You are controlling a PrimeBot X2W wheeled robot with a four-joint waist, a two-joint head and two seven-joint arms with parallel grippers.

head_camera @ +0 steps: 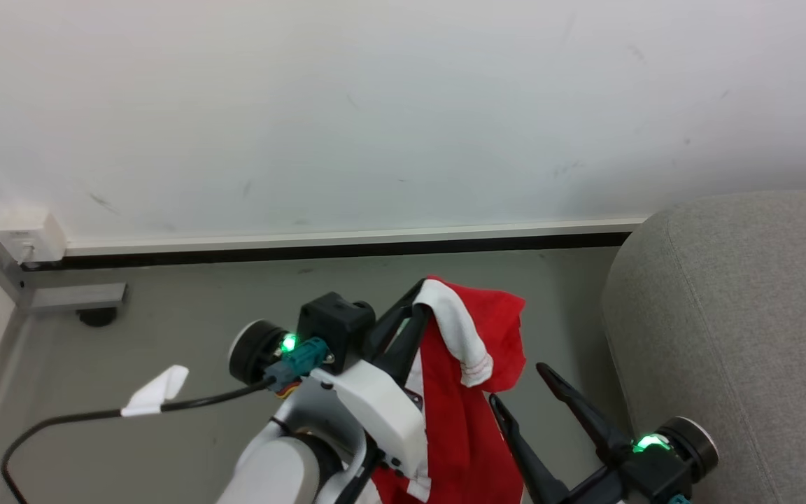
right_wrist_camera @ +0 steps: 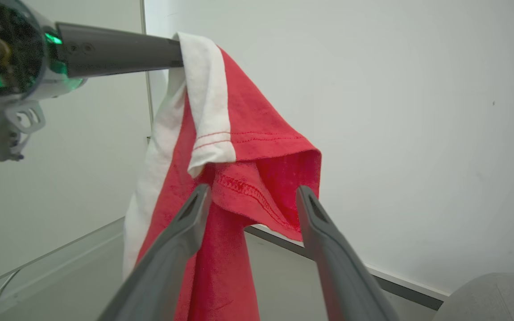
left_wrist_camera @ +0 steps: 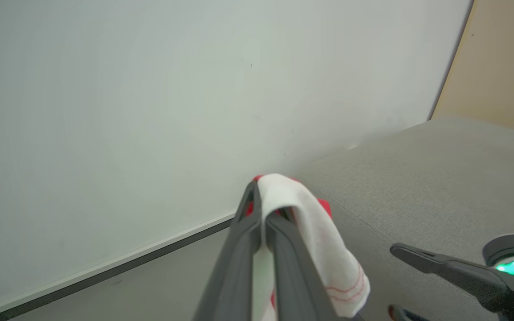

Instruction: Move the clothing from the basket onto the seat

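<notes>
1. Right claw (head_camera: 518, 385): low at the right of the head view. Its two dark fingers are spread apart and hold nothing. In its own wrist view the tips stand just short of a hanging red hem.
2. Left claw (head_camera: 417, 301): fingers pinched together on cloth, with a white-striped band folded over the tips.
3. Red sports garment (head_camera: 501, 329): white stripe and trim. It hangs loose from the left claw above the floor, beside the seat and apart from it.
   - Handling, as judged: light, limp and without stiffness, so likely to sag and swing. The knit surface should not slip.
   - Best hold: the stitched hem or the striped band, where the layers double. A second hold lower on the hanging fold would spread it for laying down.
4. Floor (head_camera: 200, 301): grey. A black cable (head_camera: 214, 399) with a white tag runs above it from the left wrist.
5. Seat (head_camera: 739, 315): light-grey woven upholstery with a rounded edge, at the right. This is the destination.
6. Baseboard (head_camera: 347, 241), then a pale wall (head_camera: 375, 105).
</notes>
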